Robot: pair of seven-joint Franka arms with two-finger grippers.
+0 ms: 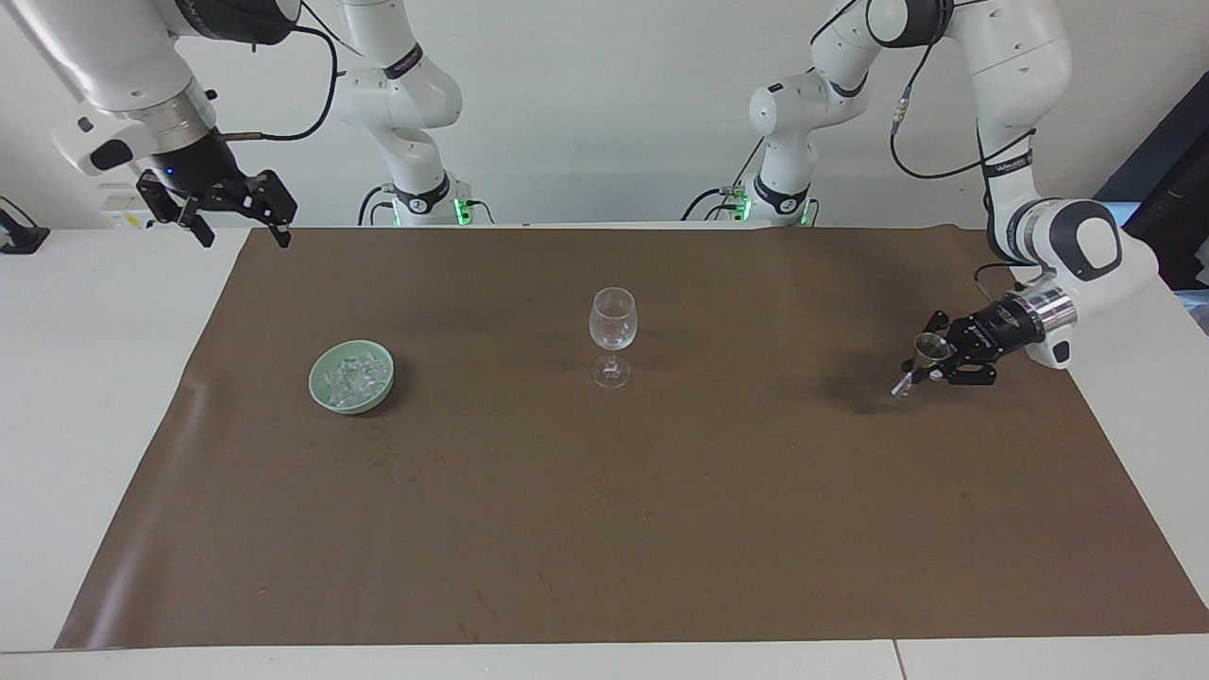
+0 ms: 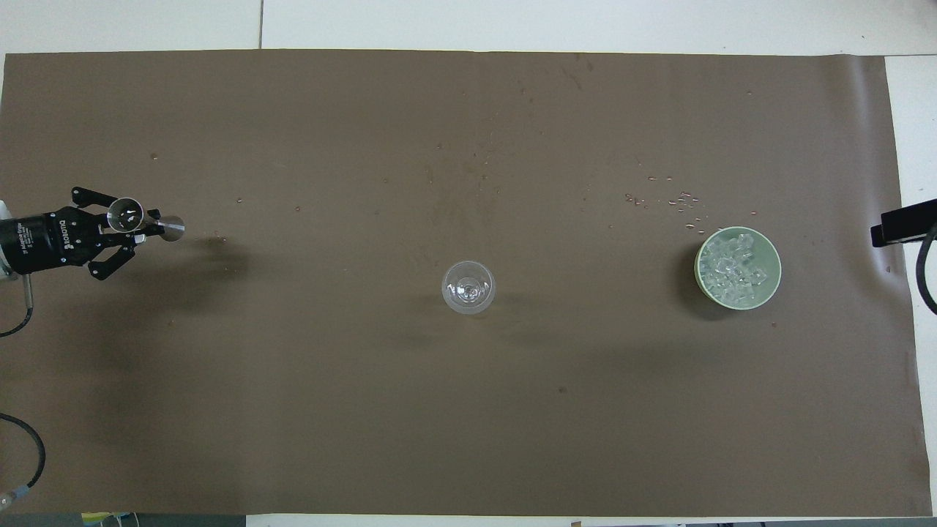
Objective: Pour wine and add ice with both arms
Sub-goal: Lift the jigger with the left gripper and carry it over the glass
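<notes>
A small metal measuring cup (image 1: 931,350) (image 2: 125,213) hangs above the brown mat at the left arm's end, with my left gripper (image 1: 928,367) (image 2: 143,230) shut on it. Whether it holds wine I cannot tell. An empty clear wine glass (image 1: 613,321) (image 2: 468,287) stands upright mid-mat. The ice (image 1: 353,376) (image 2: 730,268) lies heaped in a pale green bowl (image 1: 317,385) (image 2: 766,250) toward the right arm's end. My right gripper (image 1: 243,233) waits open and empty, high over the mat's corner by its own base.
The brown mat (image 1: 604,529) (image 2: 468,424) covers most of the white table. Small droplets or crumbs (image 2: 673,199) dot the mat just farther from the robots than the bowl. A black device (image 1: 1166,222) stands off the table's right-arm end.
</notes>
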